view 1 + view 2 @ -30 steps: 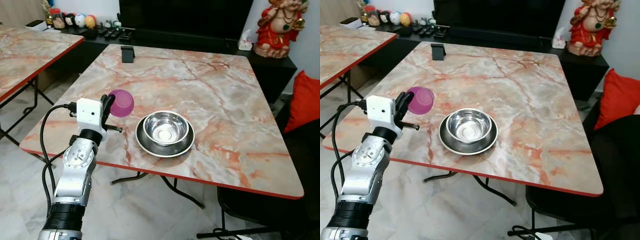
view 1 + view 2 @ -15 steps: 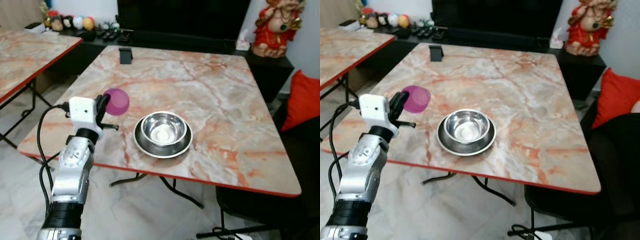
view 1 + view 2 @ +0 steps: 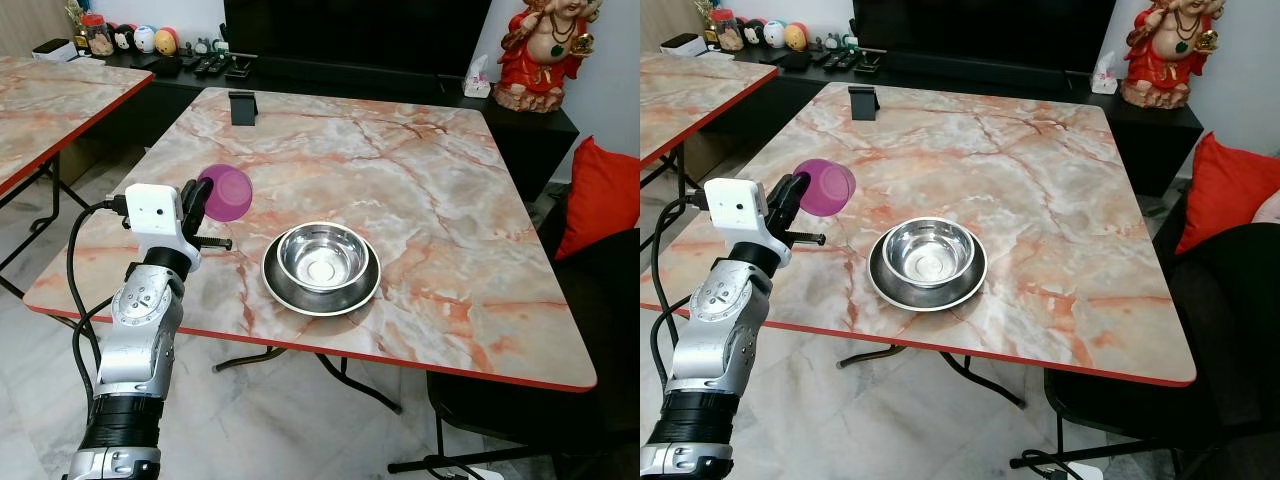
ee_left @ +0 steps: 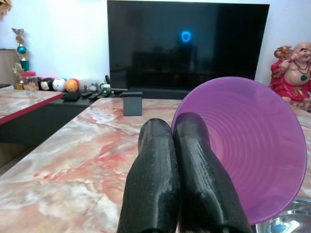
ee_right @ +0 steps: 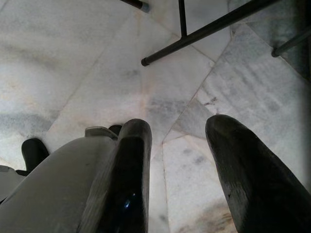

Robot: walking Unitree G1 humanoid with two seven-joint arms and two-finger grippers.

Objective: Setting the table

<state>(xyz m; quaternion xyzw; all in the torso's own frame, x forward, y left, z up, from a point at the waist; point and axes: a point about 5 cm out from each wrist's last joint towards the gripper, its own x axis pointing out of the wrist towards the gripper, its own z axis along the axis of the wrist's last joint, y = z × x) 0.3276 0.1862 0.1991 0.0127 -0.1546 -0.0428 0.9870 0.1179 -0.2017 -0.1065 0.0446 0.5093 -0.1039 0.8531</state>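
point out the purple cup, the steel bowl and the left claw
purple cup (image 3: 229, 192), left eye view, on its outer wall
steel bowl (image 3: 322, 256), left eye view, on the inside of its basin
left claw (image 4: 173, 127), left wrist view, between the two black fingertips, shut on the cup's rim

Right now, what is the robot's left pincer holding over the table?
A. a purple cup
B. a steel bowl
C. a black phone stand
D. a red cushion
A: the left pincer is shut on the rim of the purple cup, held above the marble table, beside the steel bowl.
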